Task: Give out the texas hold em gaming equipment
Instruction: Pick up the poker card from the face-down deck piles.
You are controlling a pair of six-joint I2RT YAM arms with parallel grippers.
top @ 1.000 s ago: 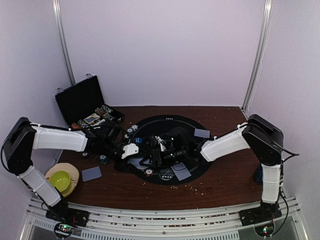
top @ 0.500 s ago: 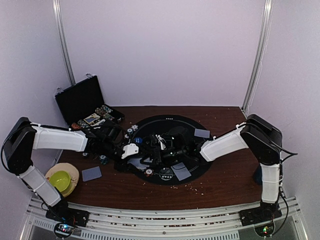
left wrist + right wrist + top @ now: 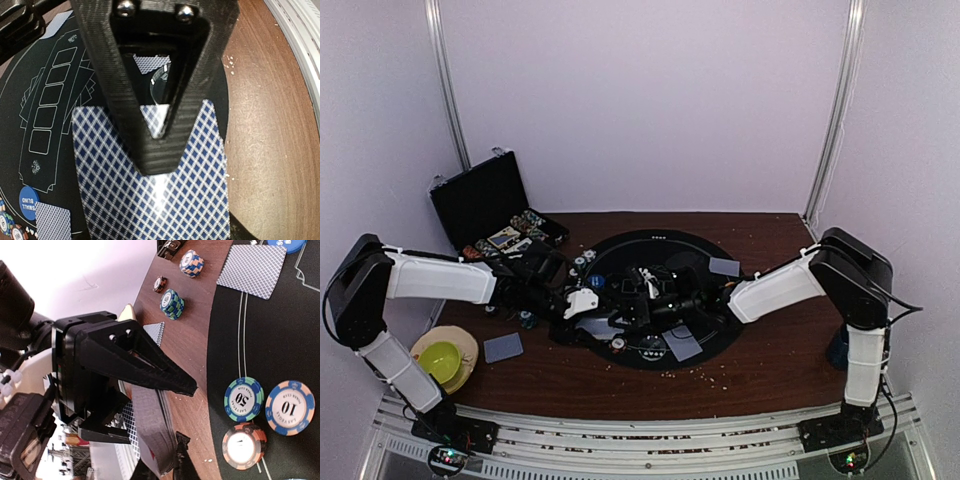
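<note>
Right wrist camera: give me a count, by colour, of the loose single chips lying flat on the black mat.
Green-and-blue chip: 1
Blue-and-peach chip: 1
Orange-and-black chip: 1
Total: 3

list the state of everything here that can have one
left end effector, clamped on the card deck
right end effector, fingertips at the deck's edge, grip unclear
black case, lid open
loose card, face down
green chip stack, standing upright

Soft even light, blurred wrist foregrounds
</note>
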